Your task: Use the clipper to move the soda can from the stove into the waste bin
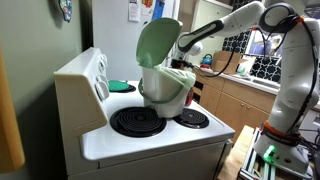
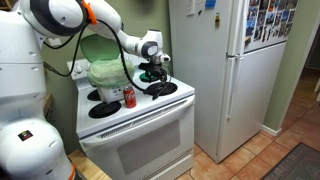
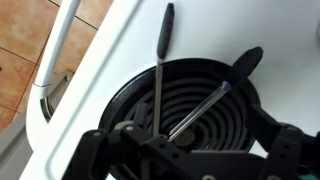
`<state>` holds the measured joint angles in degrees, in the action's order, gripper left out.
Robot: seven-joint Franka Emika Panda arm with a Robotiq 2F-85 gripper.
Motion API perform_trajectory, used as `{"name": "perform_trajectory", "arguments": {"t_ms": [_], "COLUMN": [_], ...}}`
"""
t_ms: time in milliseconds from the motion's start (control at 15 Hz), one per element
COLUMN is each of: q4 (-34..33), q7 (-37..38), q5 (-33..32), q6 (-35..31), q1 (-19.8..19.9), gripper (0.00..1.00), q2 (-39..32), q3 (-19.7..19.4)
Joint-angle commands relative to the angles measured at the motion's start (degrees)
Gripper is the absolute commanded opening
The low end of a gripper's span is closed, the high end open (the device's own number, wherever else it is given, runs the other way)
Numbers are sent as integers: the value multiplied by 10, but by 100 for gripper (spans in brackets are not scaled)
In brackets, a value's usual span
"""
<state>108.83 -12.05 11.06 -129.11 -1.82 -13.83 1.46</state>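
The white stove (image 2: 140, 135) shows in both exterior views (image 1: 160, 145). The cream waste bin (image 1: 165, 90), green lid up, stands on the stove top; it also shows at the back left (image 2: 105, 72). A red soda can (image 2: 128, 97) stands upright in front of the bin. The clipper, metal tongs with black tips (image 3: 160, 75), lies spread open on a coil burner (image 3: 200, 100). My gripper (image 3: 190, 150) is low over the burner (image 2: 152, 75), its fingers wide apart on either side of the tongs' joined end. The joined end itself is hidden under the gripper.
A white fridge (image 2: 225, 70) stands close beside the stove. The oven door handle (image 3: 55, 55) runs along the stove front. Wooden cabinets and a cluttered counter (image 1: 235, 90) lie beyond the stove. The raised control panel (image 1: 85, 85) is at the back.
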Motion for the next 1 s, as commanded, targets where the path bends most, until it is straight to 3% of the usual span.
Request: {"name": "perform_trajectory", "arguments": {"t_ms": [0, 267, 533, 933], "q4": [-14, -23, -36, -56], "q7": [48, 90, 115, 140], "q5": [-31, -79, -58, -52], "q6": [5, -24, -60, -35], "q1": [-1, -10, -9, -11], "gripper": [100, 100, 100, 100], "q2": [-29, -57, -78, -103], "q3": [1, -2, 8, 13]}}
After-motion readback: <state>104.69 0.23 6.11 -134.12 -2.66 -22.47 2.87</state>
